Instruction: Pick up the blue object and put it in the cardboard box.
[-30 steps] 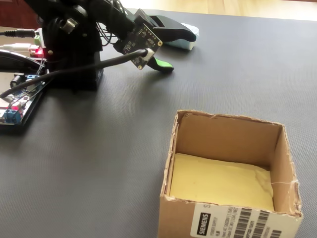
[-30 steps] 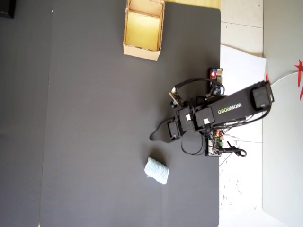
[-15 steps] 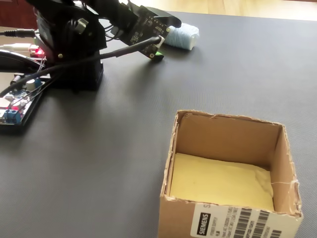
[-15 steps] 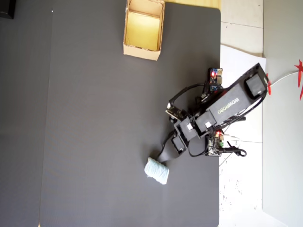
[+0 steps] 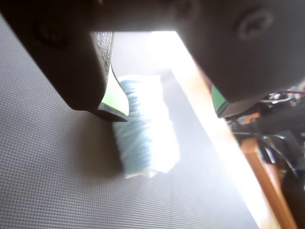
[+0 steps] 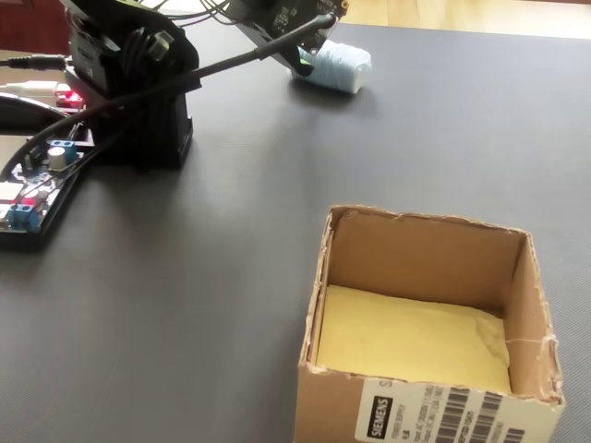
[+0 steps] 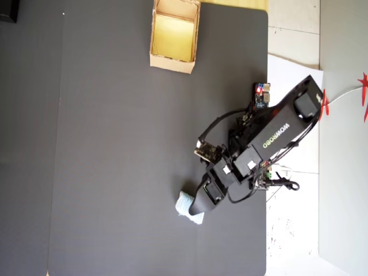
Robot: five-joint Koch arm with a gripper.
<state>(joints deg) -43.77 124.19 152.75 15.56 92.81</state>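
Observation:
The blue object (image 5: 140, 129) is a pale ribbed lump lying on the dark mat. In the wrist view it sits between the jaws of my gripper (image 5: 167, 109), close against the left green-padded finger (image 5: 114, 98) and well apart from the right one. The gripper is open and low over it. In the fixed view the blue object (image 6: 334, 66) lies at the far top beside the gripper (image 6: 304, 61). The overhead view shows the blue object (image 7: 184, 203) partly under the gripper (image 7: 195, 211). The cardboard box (image 6: 343, 406) stands open and empty, nearest the camera in the fixed view. Overhead, the cardboard box (image 7: 171, 62) is at the top.
The arm's base (image 6: 138, 83) and small circuit boards (image 6: 37, 189) with lit red LEDs stand at the left of the fixed view. In the wrist view the mat's edge and a wooden strip (image 5: 224, 143) run right of the lump, with cables (image 5: 281, 143) beyond.

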